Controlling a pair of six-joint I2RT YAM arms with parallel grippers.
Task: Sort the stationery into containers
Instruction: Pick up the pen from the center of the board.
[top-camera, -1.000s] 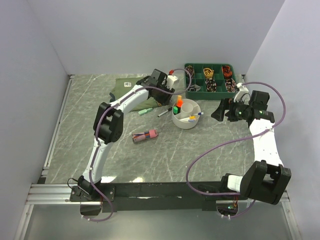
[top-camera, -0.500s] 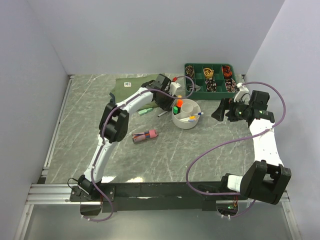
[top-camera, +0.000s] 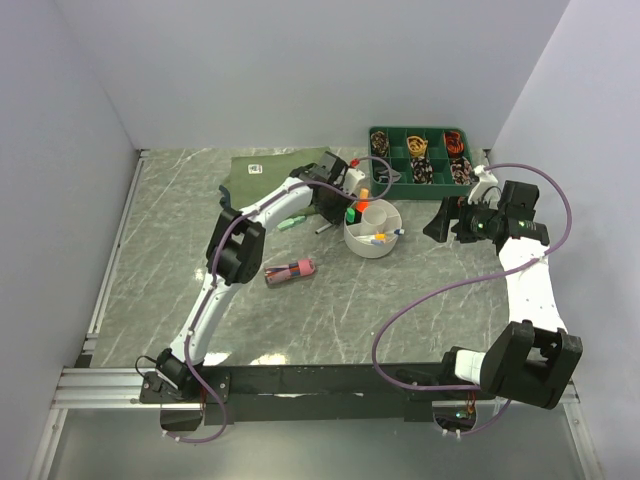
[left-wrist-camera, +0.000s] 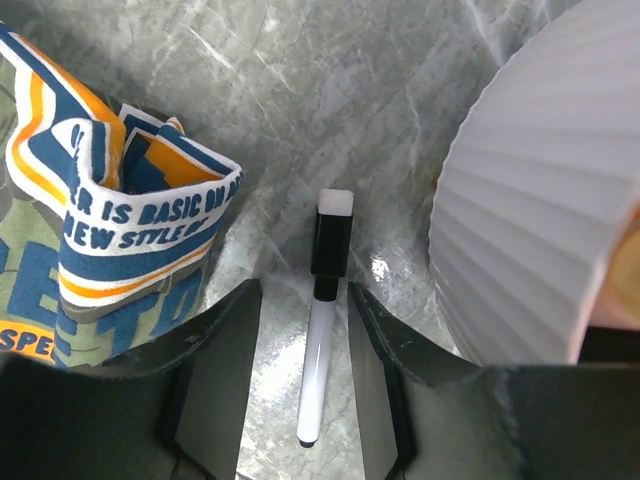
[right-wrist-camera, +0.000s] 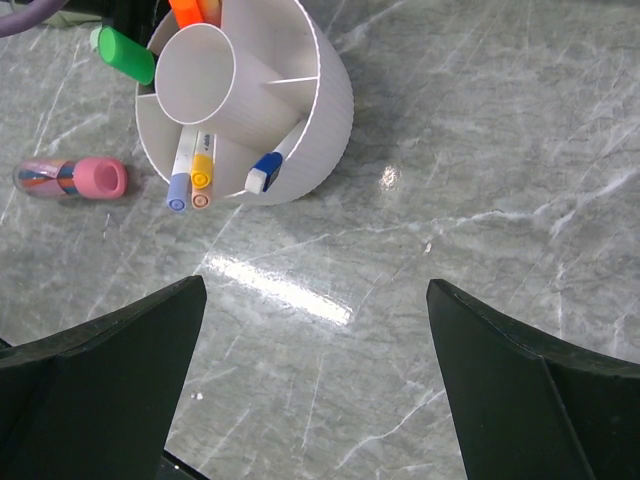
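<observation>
A thin white pen (left-wrist-camera: 318, 360) with a black cap lies flat on the marble table between the fingers of my left gripper (left-wrist-camera: 301, 292). There is a gap on each side of it, so the gripper is open. The white ribbed tub (left-wrist-camera: 530, 200) stands just right of that pen. In the right wrist view the tub (right-wrist-camera: 325, 110) holds a green highlighter (right-wrist-camera: 125, 55), an orange one (right-wrist-camera: 190, 10) and four thin capped pens (right-wrist-camera: 190, 170). My right gripper (right-wrist-camera: 316, 290) hangs wide open over bare table to the tub's right, holding nothing.
A folded olive shirt (top-camera: 270, 170) lies at the back, its printed edge (left-wrist-camera: 100, 230) close to my left fingers. A green highlighter (top-camera: 291, 222) and a pink-capped clear tube (top-camera: 290, 271) lie left of the tub. The dark green compartment tray (top-camera: 420, 155) stands back right.
My left gripper has moved right toward the tub and come down astride the black-capped pen, its jaws a little narrower. The right arm has not moved.
</observation>
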